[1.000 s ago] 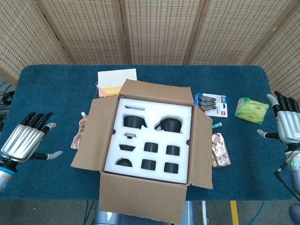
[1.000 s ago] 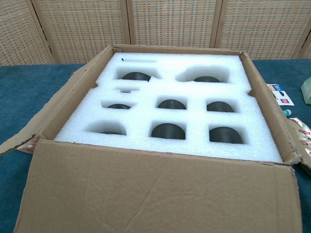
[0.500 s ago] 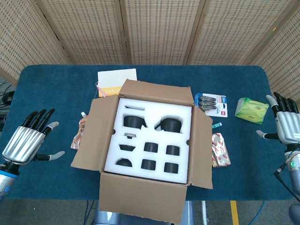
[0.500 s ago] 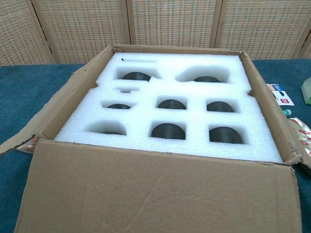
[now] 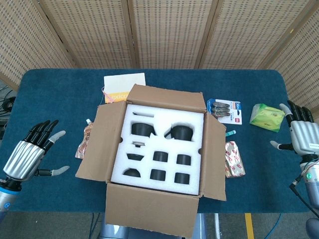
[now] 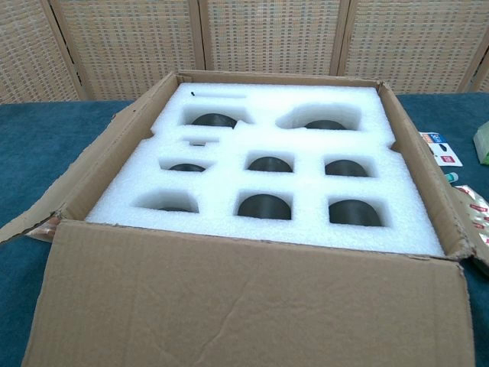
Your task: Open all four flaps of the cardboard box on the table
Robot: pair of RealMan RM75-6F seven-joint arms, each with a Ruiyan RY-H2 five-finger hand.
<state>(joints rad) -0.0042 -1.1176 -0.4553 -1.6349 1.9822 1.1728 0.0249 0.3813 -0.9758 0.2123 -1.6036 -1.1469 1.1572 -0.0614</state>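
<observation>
The head view looks steeply down from high above the near edge of the table [image 5: 50, 84], facing the screen [image 5: 169, 30] at 12 o'clock, far enough off to take in the whole tabletop and both hands at the 9 and 3 o'clock edges. The chest view sits low and close, looking forward toward 12 o'clock across the box [image 6: 244, 306], which fills its frame. Both views share the box [image 5: 149, 214] with its foam insert [image 6: 267, 183] and the screen behind.

Staged lab or test space, blue-clothed table [image 5: 60, 94], woven partition screens [image 5: 169, 32] behind
</observation>
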